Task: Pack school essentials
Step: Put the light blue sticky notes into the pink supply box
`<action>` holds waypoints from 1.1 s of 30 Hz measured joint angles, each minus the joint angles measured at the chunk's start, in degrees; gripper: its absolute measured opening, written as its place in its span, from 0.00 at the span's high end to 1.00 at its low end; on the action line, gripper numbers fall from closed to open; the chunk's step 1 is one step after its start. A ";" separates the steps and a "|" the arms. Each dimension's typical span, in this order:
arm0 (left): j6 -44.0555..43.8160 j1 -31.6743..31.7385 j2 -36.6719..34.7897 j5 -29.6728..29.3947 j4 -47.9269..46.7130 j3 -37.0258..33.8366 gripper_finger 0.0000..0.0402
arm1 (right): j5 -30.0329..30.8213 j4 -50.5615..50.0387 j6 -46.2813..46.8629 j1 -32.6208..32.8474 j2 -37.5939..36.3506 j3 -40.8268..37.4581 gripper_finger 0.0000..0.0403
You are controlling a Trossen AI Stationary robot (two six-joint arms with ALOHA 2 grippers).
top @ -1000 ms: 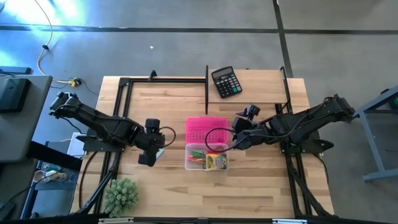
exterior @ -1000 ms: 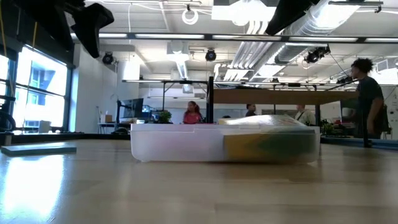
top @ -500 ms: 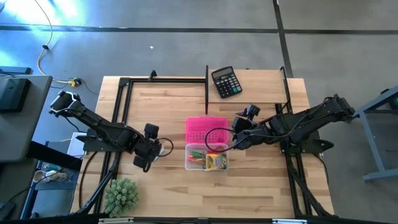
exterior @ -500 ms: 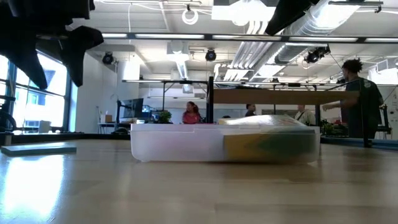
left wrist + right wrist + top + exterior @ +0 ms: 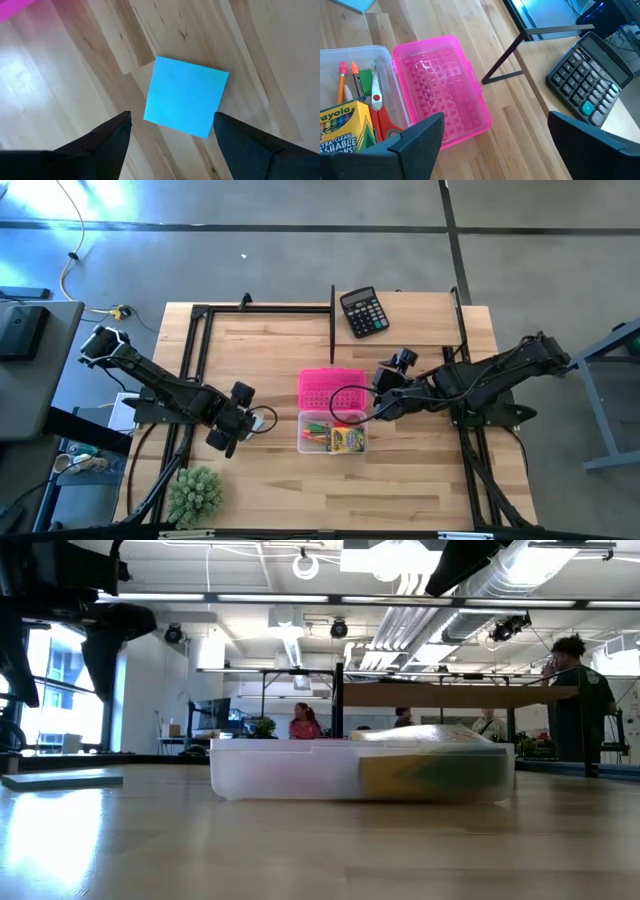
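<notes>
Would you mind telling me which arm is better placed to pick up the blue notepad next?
Left. The left claw hangs open right over the blue notepad lying on the table. The right claw waits beyond the case.

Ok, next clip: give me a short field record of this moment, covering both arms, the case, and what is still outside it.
left gripper: jaws open, over the blue notepad, not touching it
right gripper: jaws open, beside the pink lid
clear case: open, lid laid flat
inside case: crayon box, scissors, pencils
outside case: notepad flat on the table
calculator: far edge of the table
</notes>
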 joint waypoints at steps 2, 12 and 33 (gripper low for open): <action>0.01 0.00 -0.23 0.69 -0.07 -0.30 0.33 | 0.00 0.02 0.00 0.00 0.00 0.00 0.14; 0.42 -0.02 -10.17 3.51 -0.11 -0.30 0.33 | 0.00 0.02 0.02 0.00 0.00 0.00 0.14; -3.21 0.00 -17.83 -0.20 0.39 -2.22 0.33 | 0.00 0.17 0.02 0.00 0.02 0.00 0.14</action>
